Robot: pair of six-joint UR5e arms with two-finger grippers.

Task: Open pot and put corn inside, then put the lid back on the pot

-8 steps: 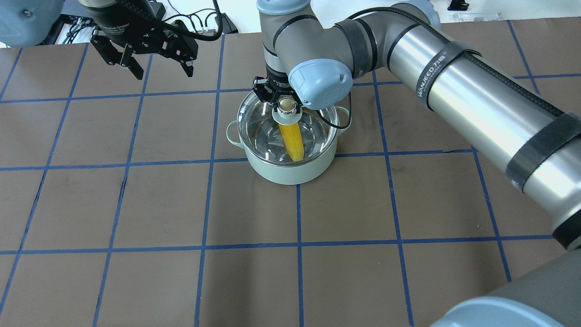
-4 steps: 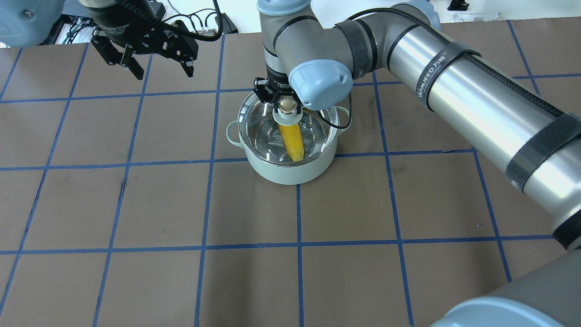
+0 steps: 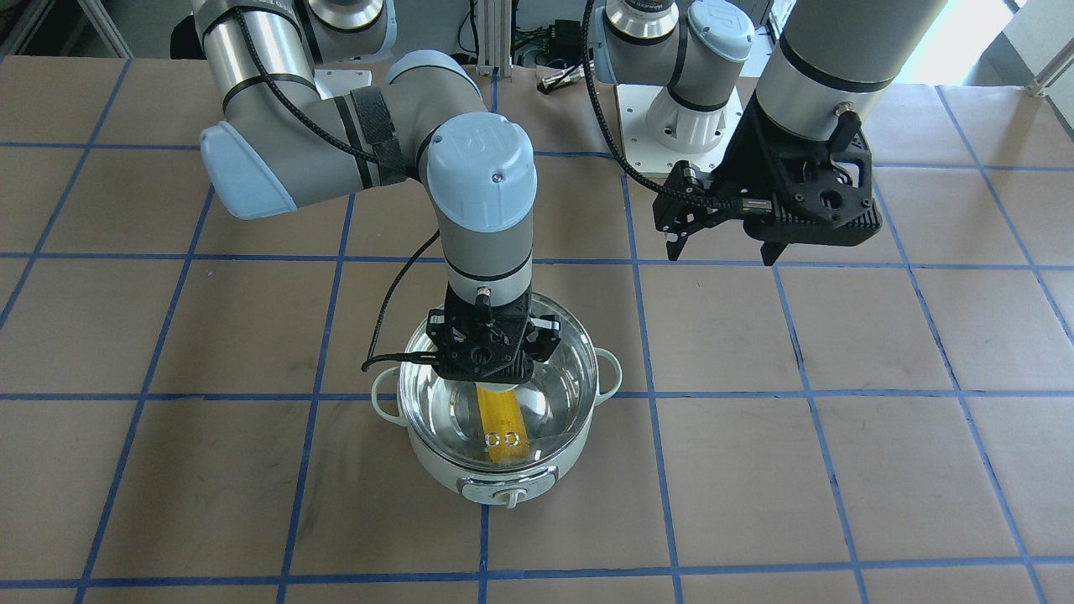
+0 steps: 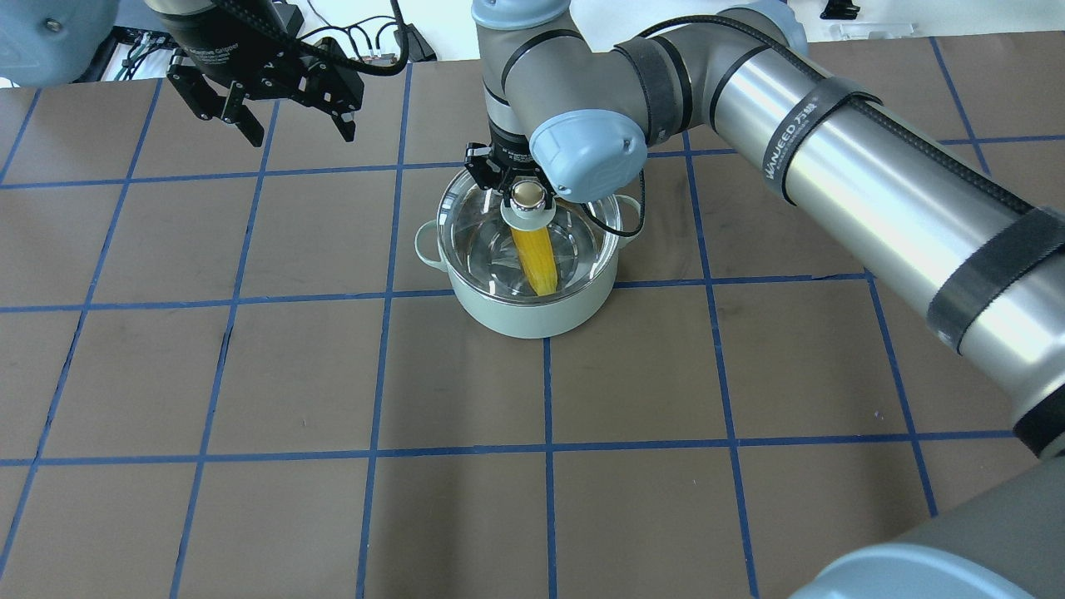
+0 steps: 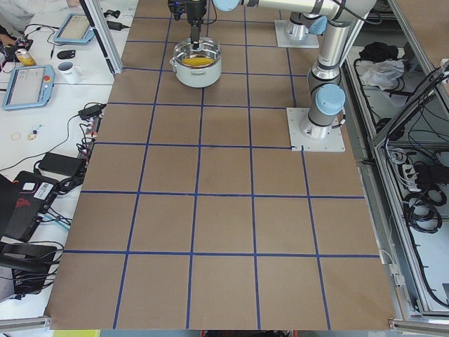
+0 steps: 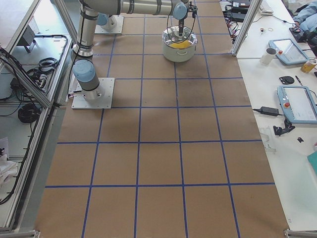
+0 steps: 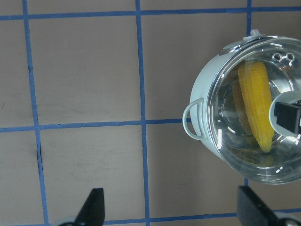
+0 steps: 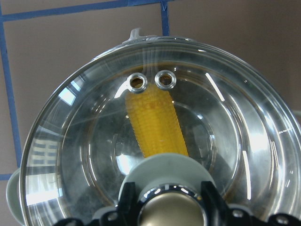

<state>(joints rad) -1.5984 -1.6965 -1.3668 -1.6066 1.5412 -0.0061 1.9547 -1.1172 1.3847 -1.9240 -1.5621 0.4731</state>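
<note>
The pale mint-green pot (image 4: 532, 320) stands mid-table, its control knob (image 3: 508, 497) facing away from the robot. The yellow corn (image 4: 537, 262) lies inside, seen through the glass. The clear lid (image 4: 474, 225) sits on the pot's rim. My right gripper (image 4: 527, 200) reaches straight down with its fingers on both sides of the lid's beige knob (image 8: 170, 214), shut on it. My left gripper (image 4: 298, 131) hangs open and empty above the table, back and to the left of the pot. The left wrist view shows the pot (image 7: 200, 94) and the corn (image 7: 256, 99) at its right edge.
The brown table surface (image 4: 250, 374) is marked with a blue tape grid. The right arm's long silver link (image 4: 874, 175) crosses above the table's right half. A black cable (image 3: 394, 294) hangs from the right wrist beside the pot. Side tables with tablets (image 6: 292, 101) stand past the table's edge.
</note>
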